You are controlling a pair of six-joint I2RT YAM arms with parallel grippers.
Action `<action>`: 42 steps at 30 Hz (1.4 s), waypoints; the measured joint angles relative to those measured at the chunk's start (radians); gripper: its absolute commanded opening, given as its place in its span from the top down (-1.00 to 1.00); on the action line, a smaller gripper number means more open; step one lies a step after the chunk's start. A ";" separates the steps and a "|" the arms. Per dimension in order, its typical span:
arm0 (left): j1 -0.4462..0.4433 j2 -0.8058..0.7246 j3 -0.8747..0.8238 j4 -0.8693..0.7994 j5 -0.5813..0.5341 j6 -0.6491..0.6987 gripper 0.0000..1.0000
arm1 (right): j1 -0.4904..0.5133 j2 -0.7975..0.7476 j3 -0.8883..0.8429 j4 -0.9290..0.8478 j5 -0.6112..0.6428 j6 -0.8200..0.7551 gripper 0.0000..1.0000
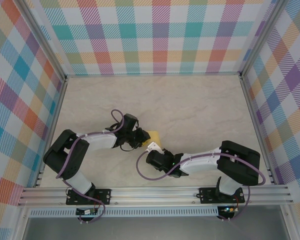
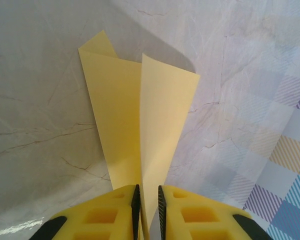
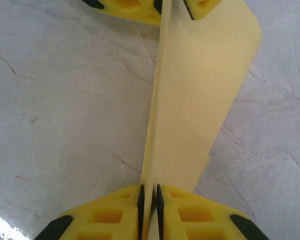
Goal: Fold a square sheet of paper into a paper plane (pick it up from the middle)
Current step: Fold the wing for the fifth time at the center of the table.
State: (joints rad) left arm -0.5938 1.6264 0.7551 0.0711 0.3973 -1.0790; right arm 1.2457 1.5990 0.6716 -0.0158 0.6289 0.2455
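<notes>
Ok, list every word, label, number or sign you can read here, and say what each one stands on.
None can be read.
The sheet of paper is plain yellow, with no print.
The left gripper and right gripper, both with their jaws around it, show no marks.
The walls carry just a checked pattern, the table just veining.
The small board below the left arm's base is too small to read.

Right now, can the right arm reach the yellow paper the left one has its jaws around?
Looks like yes: the right gripper has its jaws closing on one end of the yellow paper, and the left gripper has its jaws slightly open around the opposite end.
</notes>
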 measured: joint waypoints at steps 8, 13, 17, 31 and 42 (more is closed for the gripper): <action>0.000 -0.045 0.026 -0.123 -0.080 0.047 -0.05 | -0.001 0.017 0.000 0.026 -0.001 0.032 0.82; 0.001 -0.119 0.046 -0.211 -0.151 0.071 -0.22 | -0.024 0.012 -0.026 0.098 -0.047 0.058 0.82; 0.001 -0.164 0.047 -0.260 -0.197 0.079 -0.24 | -0.061 -0.010 -0.067 0.154 -0.119 0.074 0.82; 0.002 -0.196 0.047 -0.306 -0.233 0.085 -0.24 | -0.176 -0.053 -0.163 0.312 -0.323 0.159 0.81; 0.002 -0.196 0.038 -0.306 -0.231 0.085 -0.25 | -0.258 -0.053 -0.186 0.372 -0.499 0.236 0.79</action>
State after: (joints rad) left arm -0.5919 1.4307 0.7933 -0.2348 0.1661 -0.9939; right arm 0.9874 1.5455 0.4858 0.3561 0.1295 0.4812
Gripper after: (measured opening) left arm 0.624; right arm 0.103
